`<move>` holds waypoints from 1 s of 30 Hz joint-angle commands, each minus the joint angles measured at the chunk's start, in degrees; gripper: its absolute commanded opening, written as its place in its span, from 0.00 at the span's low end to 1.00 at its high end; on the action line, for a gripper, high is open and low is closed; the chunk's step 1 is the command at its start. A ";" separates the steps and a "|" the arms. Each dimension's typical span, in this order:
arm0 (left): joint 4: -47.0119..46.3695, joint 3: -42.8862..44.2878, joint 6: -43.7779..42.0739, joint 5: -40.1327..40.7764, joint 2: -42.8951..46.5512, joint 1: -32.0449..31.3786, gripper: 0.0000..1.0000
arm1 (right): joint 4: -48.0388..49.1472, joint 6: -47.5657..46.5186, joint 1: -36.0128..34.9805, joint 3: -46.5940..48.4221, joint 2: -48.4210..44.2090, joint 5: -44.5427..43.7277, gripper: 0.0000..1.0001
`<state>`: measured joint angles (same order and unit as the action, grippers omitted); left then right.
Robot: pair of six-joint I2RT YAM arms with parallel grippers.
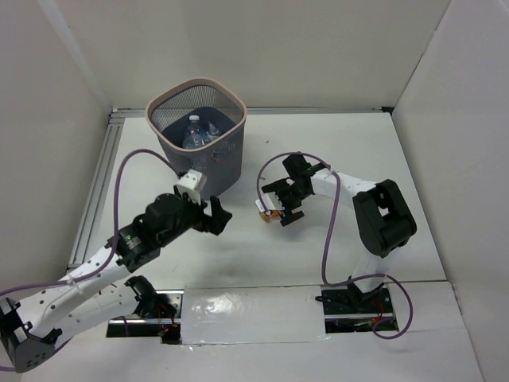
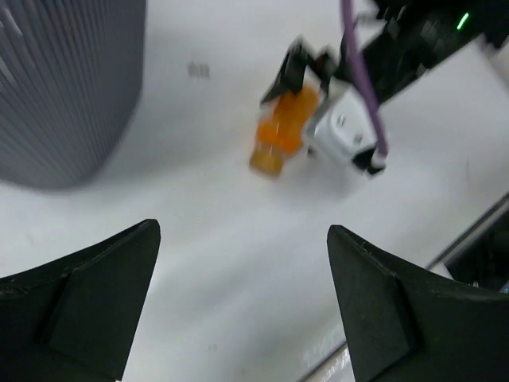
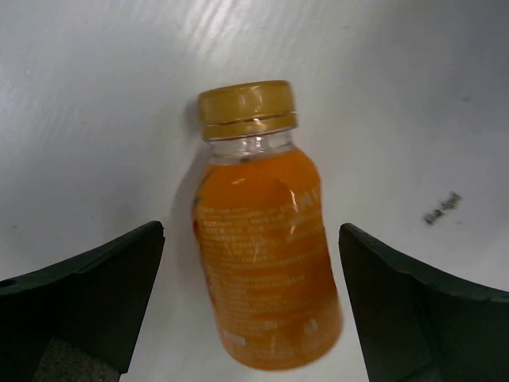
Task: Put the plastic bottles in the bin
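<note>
Hovering with jaws spread wide, the right gripper [image 3: 250,239] straddles the orange bottle [image 3: 266,270] lying on the table [image 1: 398,159]. The left gripper [image 2: 242,239], equally wide, hangs beside the bin [image 1: 196,81], where clear bottles [image 1: 195,131] lie.

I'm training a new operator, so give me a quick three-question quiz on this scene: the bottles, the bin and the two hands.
1. True or false: the orange bottle already lies in the bin.
2. Which hand's open fingers flank the orange bottle? A) left B) right
3. Fill in: the clear bottles lie inside the ____.
Key: 1 false, it lies on its side on the table; 2 B, the right hand; 3 bin.
</note>
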<state>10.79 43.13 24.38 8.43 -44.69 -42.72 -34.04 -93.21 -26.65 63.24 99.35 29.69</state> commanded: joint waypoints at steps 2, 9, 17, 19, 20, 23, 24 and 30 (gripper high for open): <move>-0.85 -3.94 7.70 4.83 2.85 -3.94 0.98 | -1.11 -3.38 -1.11 -1.81 1.37 -4.55 0.91; -0.33 -7.45 8.93 9.94 -0.13 -6.68 0.98 | -8.49 6.18 2.22 8.45 -1.26 0.43 0.27; -7.70 -13.95 11.65 8.19 -5.83 -8.51 0.98 | -9.21 31.99 2.50 34.12 -10.31 16.53 0.15; -9.20 -13.95 11.65 8.19 -7.51 -9.22 0.98 | -4.22 37.37 0.56 40.27 -10.32 16.54 0.15; -10.51 -13.95 11.65 7.58 -8.30 -9.75 0.98 | -2.71 41.84 -1.10 42.21 -10.32 16.54 0.14; -11.92 -12.64 11.04 7.05 -11.38 -10.37 0.98 | 3.88 49.58 -4.96 47.93 -6.72 15.83 0.14; -12.54 -12.64 10.43 7.04 -12.08 -10.37 1.00 | 6.16 51.27 -6.12 48.72 -4.28 15.05 0.16; -13.25 -10.36 9.90 7.04 -14.99 -12.73 1.00 | 15.95 58.84 -13.51 62.32 13.88 3.80 0.55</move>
<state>1.83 29.85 34.70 15.53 -59.57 -54.19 -22.44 -41.43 -38.30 121.05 102.32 39.86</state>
